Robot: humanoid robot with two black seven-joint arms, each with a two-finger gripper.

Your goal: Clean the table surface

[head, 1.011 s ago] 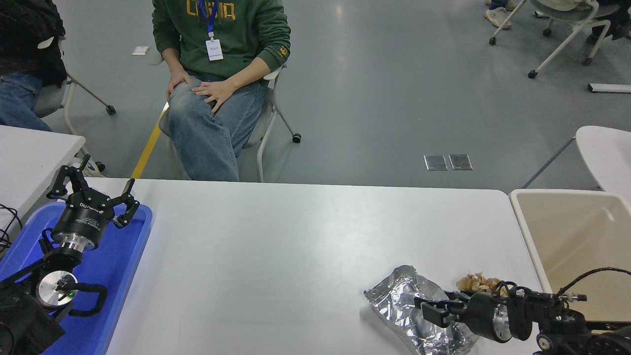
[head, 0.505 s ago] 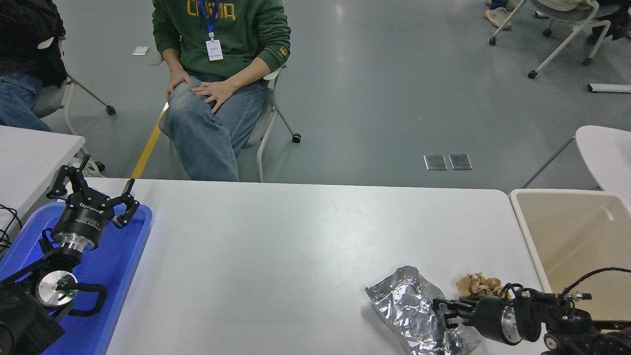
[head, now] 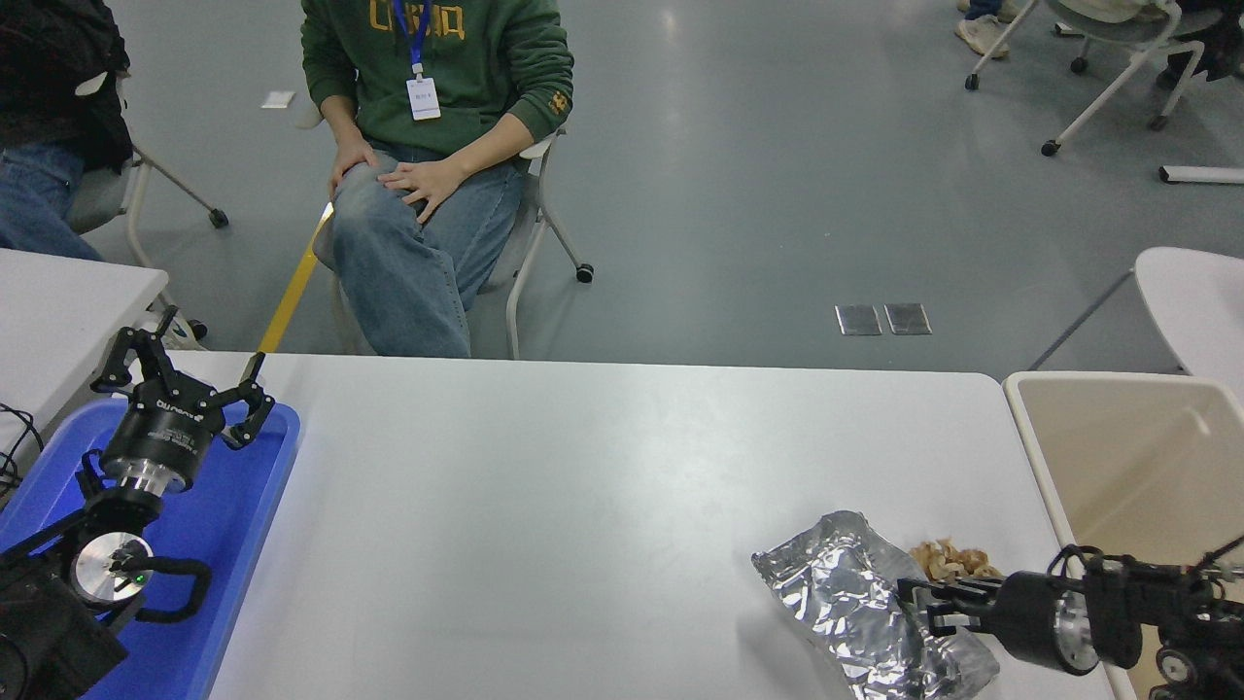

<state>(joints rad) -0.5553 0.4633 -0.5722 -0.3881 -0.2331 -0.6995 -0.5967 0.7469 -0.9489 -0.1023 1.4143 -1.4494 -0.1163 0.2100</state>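
The white table surface (head: pixel 583 486) fills the lower half of the head view. A crumpled silver foil bag (head: pixel 855 603) is held just above it at the front right. My right gripper (head: pixel 923 605) comes in from the right edge and is shut on the bag's right side. A small brown crumpled scrap (head: pixel 952 561) lies just behind the gripper. My left gripper (head: pixel 185 381) is parked open over the blue tray (head: pixel 243 506) at the lower left.
A beige bin (head: pixel 1032 457) stands against the table's right end. A person in a green hoodie (head: pixel 437 146) sits on a chair beyond the far edge. A smaller white table (head: pixel 58 301) is at the left.
My right gripper has pulled back to the right, and the foil bag has been lifted and carried right with it, toward the beige bin. The left arm has not moved.
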